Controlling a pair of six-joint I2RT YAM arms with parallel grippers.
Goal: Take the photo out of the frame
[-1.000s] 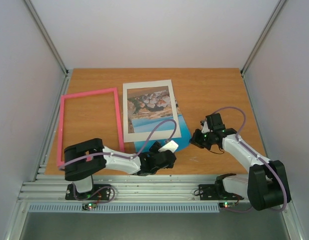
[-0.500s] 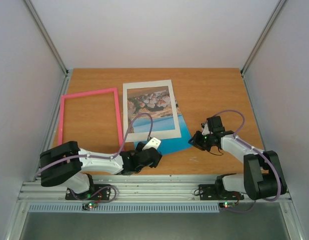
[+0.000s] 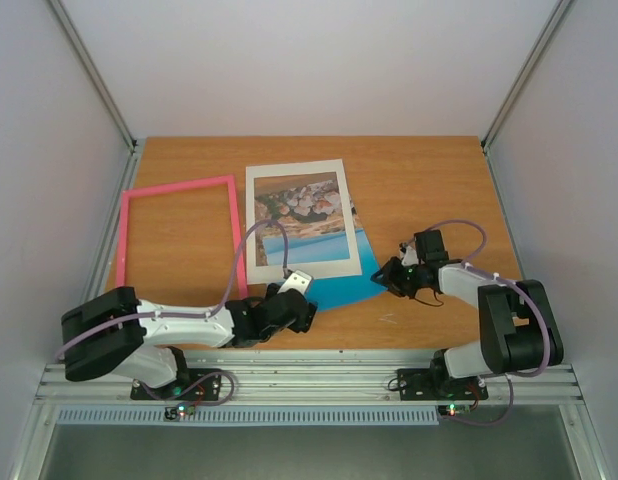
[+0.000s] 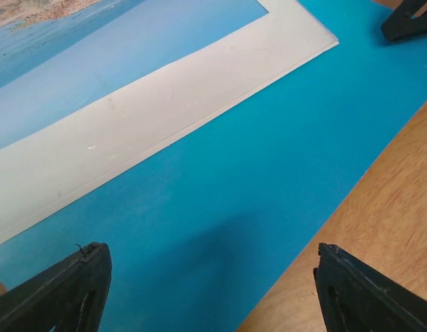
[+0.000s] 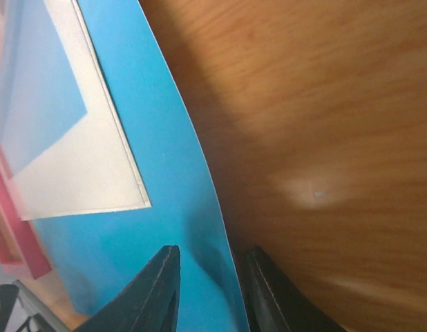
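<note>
Three views are given, and only the overhead one takes in the whole layout. There the frame [image 3: 179,185] is seen lying flat at the left of the table [image 3: 429,180], with bare wood showing through its opening. The photo [image 3: 301,215] lies just to its right, outside the frame, visible through the window of a white mat [image 3: 253,225]. A bright blue sheet [image 3: 344,288] juts out from under the mat's near right corner; whether it belongs to the print cannot be told.

From the left wrist, the left gripper [image 4: 210,252] is shown spread wide, low over the blue sheet and clasping nothing. The tip of the other claw is glimpsed at the sheet's far corner.

From the right wrist, the sheet's curved, slightly lifted edge is seen running between the fingers of the right gripper [image 5: 212,254]. The jaws are parted by a narrow gap, and contact with the pads cannot be made out.

The left arm is stretched low along the near edge, reaching rightward. The right arm is folded back at the elbow, its forearm pointed left.
</note>
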